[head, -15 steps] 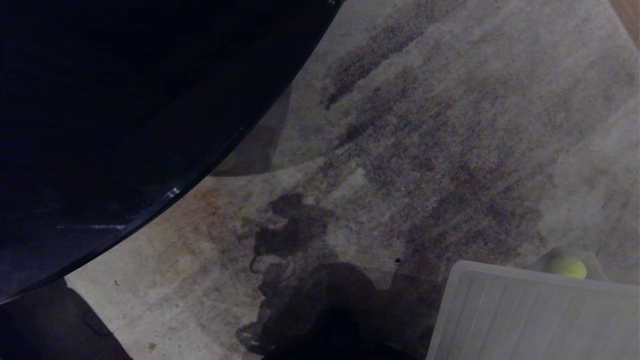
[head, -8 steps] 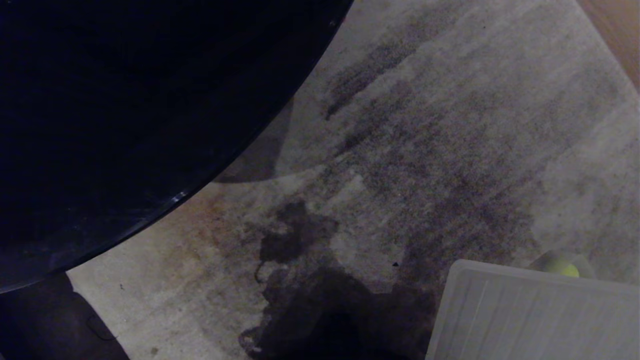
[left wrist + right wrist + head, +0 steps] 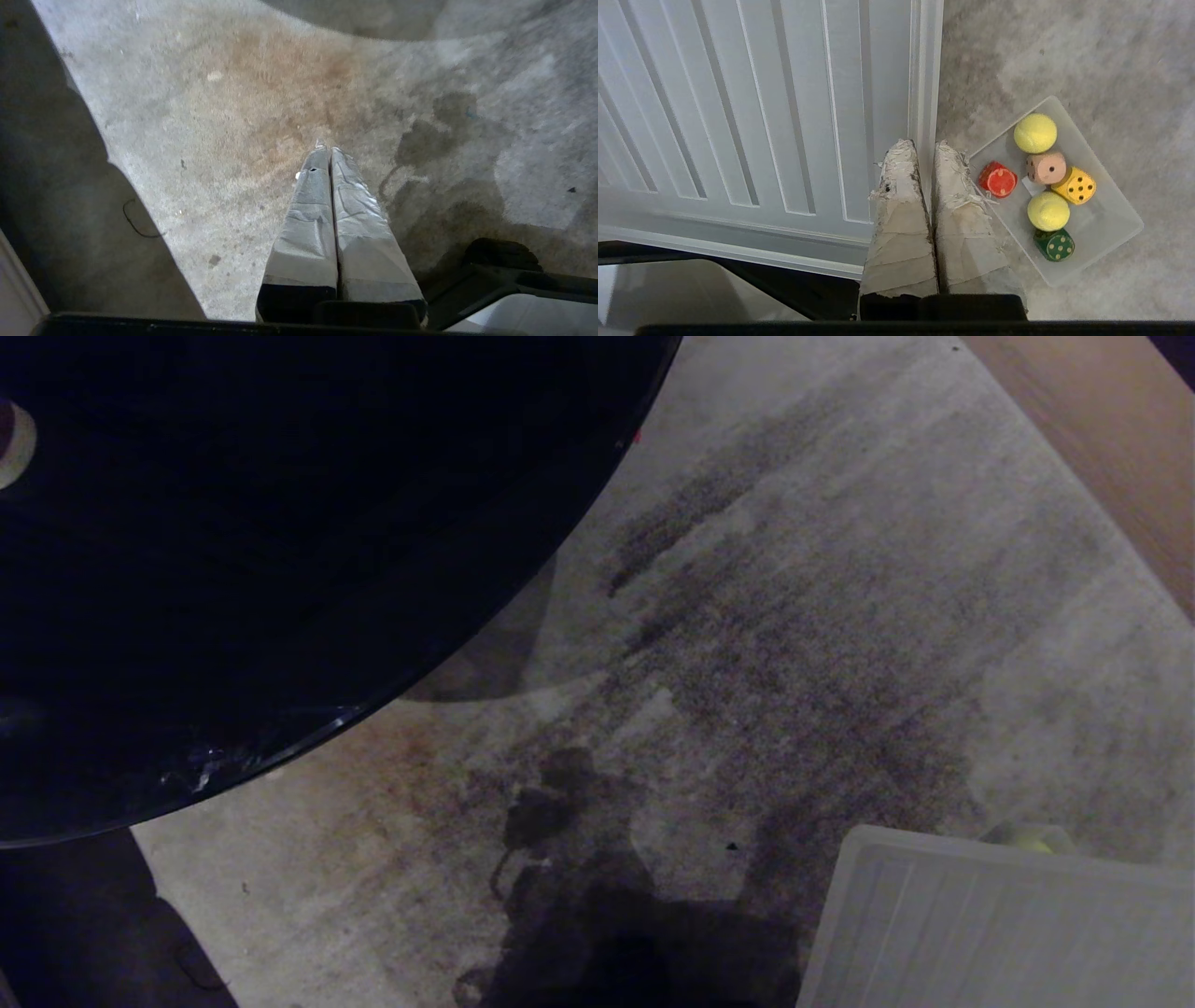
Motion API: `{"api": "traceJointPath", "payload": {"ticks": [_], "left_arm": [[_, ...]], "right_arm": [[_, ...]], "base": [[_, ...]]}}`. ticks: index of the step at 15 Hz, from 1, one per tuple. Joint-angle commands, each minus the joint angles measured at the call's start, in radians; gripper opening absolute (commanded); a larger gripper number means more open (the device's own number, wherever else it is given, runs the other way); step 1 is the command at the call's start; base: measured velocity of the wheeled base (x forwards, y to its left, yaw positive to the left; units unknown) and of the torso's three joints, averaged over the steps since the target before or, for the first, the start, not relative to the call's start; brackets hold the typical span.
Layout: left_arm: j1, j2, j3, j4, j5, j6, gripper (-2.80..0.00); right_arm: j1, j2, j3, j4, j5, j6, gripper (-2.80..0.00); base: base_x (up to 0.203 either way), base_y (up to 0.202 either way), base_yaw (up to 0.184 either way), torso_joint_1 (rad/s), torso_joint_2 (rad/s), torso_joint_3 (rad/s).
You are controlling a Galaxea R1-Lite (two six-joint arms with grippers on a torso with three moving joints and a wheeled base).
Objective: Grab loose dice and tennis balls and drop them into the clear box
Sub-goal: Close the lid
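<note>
While both arms hung over the rug, the scene read as follows.

Right gripper (image 3: 924, 148): fingers pressed together, nothing held; it hung above the edge of the lid, just beside the box.
Left gripper (image 3: 327, 151): fingers closed flat against each other, nothing held; it hung over a rust-brown stain on the rug.
Box (image 3: 1115, 233): clear, low-walled, sat on the rug right beside the lid's edge; in the head view only a corner of it (image 3: 1004, 833) showed past the lid.
Red die (image 3: 997, 179): in the box, at the wall nearest the right gripper.
Beige die (image 3: 1046, 167): in the box, touching the yellow die (image 3: 1074, 185).
Green die (image 3: 1054, 244): in the box, at the end near the wrist.
Balls: one (image 3: 1035, 133) at the far end of the box, touching the beige die; the other (image 3: 1048, 211) between the yellow and green dice.
Lid (image 3: 752, 116): flat, ribbed, clear, rode with the robot above the rug; seen low on the right in the head view (image 3: 990, 933).
Rug (image 3: 840, 616): pale grey with dark patches.
Table (image 3: 280, 541): round, black, glossy, over the rug's left part.
Floor (image 3: 1111, 439): wood, beyond the rug's far right edge.
</note>
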Motion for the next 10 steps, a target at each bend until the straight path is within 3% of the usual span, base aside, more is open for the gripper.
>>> {"api": "traceJointPath", "payload": {"ticks": [1,10], "left_arm": [[0.0,0.001,0.002,-0.002,0.002,-0.003,-2.8],[0.0,0.0,0.002,-0.002,0.003,-0.004,-2.8]], "right_arm": [[0.0,0.001,0.0,0.0,0.0,0.0,-2.8],[0.0,0.001,0.0,0.0,0.0,-0.001,-2.8]], "base": [[0.0,0.0,0.0,0.002,0.01,0.206],[0.0,0.0,0.0,0.002,0.0,0.203]]}}
